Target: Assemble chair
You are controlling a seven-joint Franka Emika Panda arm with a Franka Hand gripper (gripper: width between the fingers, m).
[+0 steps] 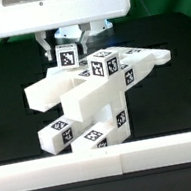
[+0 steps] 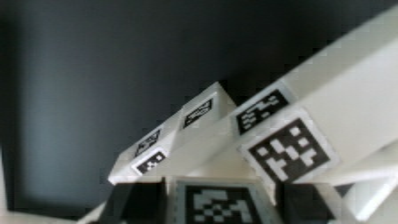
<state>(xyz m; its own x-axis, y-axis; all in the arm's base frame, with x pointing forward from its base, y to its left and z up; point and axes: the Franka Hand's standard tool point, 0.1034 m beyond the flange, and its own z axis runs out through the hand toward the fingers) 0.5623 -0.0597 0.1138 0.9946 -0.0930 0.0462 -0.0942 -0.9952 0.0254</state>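
On a black table (image 1: pixel 7 94) ringed by white rails, the gripper (image 1: pixel 67 46) seemingly pinches a small white cube over the chunky white tag-stickered plastic chair (image 1: pixel 89 100).

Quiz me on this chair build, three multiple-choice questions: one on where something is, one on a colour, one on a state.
1. Where is the gripper?
A. above the far end of the chair parts
B. at the front rail
C. off the table

2. What colour is the table?
A. white
B. black
C. green

3. How are the chair parts lying?
A. spread flat and apart
B. boxed up
C. stacked, crossing one another

Answers:
1. A: it hangs behind and over the stack.
2. B: dark surface all around the white parts.
3. C: long bars rest across a block below.
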